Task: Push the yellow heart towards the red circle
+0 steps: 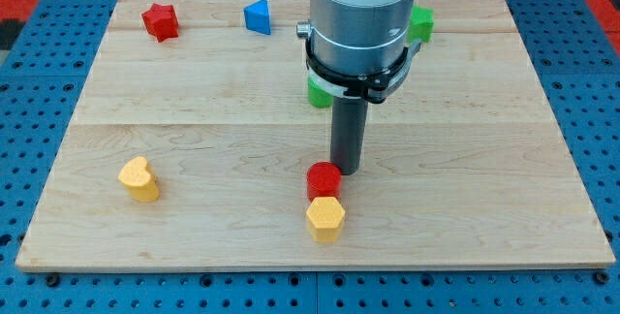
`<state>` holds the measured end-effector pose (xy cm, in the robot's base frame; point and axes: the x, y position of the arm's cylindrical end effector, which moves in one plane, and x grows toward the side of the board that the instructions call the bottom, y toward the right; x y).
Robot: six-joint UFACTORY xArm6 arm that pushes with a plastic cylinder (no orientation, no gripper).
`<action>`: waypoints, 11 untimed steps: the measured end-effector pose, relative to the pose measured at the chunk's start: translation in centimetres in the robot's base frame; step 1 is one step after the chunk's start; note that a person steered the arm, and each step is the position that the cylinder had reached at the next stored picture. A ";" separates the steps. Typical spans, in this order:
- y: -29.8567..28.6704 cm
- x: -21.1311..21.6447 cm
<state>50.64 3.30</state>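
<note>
The yellow heart (139,179) lies near the view's bottom left of the wooden board. The red circle (323,178) sits at the bottom middle, touching a yellow hexagon (325,219) just below it. My tip (347,170) rests on the board right beside the red circle, at its upper right, far to the right of the yellow heart.
A red star (161,21) and a blue triangle (257,15) lie near the top left. A green block (420,24) sits at the top, right of the arm. Another green block (318,91) is partly hidden behind the arm's body. The board's edge (310,264) runs along the bottom.
</note>
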 end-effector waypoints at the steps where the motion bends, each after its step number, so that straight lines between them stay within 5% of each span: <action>1: 4.5 2.5; 2: 4.8 9.8; 3: 1.4 11.2; 6: -23.7 3.9; 9: -25.2 -4.2; 11: -9.1 -0.3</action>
